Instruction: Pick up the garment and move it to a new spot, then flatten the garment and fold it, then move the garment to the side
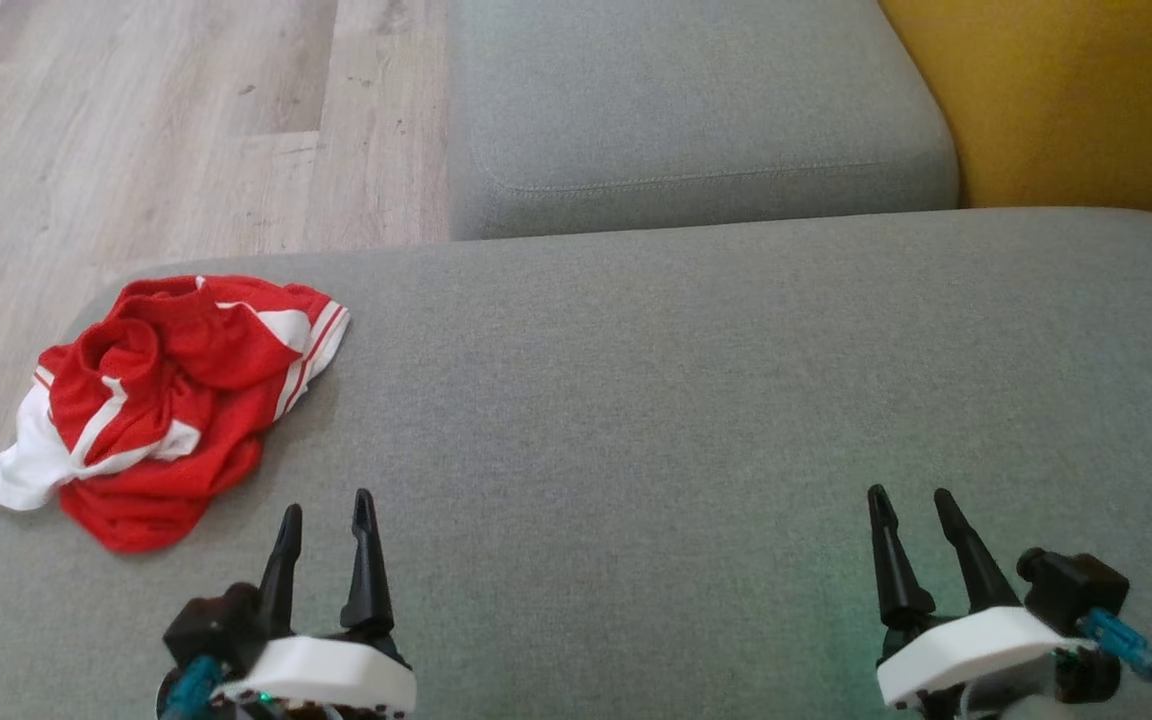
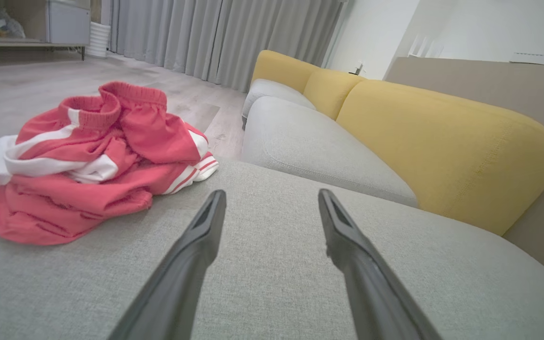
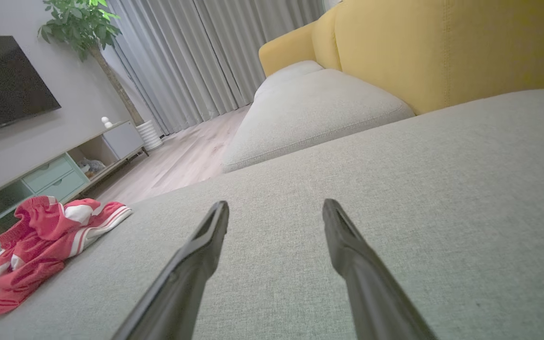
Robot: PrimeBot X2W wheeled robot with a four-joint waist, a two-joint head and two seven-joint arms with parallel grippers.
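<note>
Ok, nothing is started as far as I can see. The crumpled red-and-white sports garment (image 1: 171, 400) sits in a heap at the left of the head frame, on the wide grey fabric sofa cushion (image 1: 686, 420). Its white edge is right at the cushion's rim, next to the pale wood-plank floor (image 1: 136, 120). The left gripper (image 1: 327, 503) is at lower left with fingers spread and holding nothing; the garment is just up-left of it, not touching. The right gripper (image 1: 908, 493) is at lower right, fingers also spread and empty, well apart from the cloth. Pick, relocate, flatten, fold and move aside are all left to do. Frame centre of the cushion looks to me like the drop spot. A second grey seat cushion (image 1: 686, 100) is at top centre and a mustard-yellow backrest (image 1: 1086, 100) at upper right; I judge neither is in the path. The only risk I see is cloth slipping off the rim.
</note>
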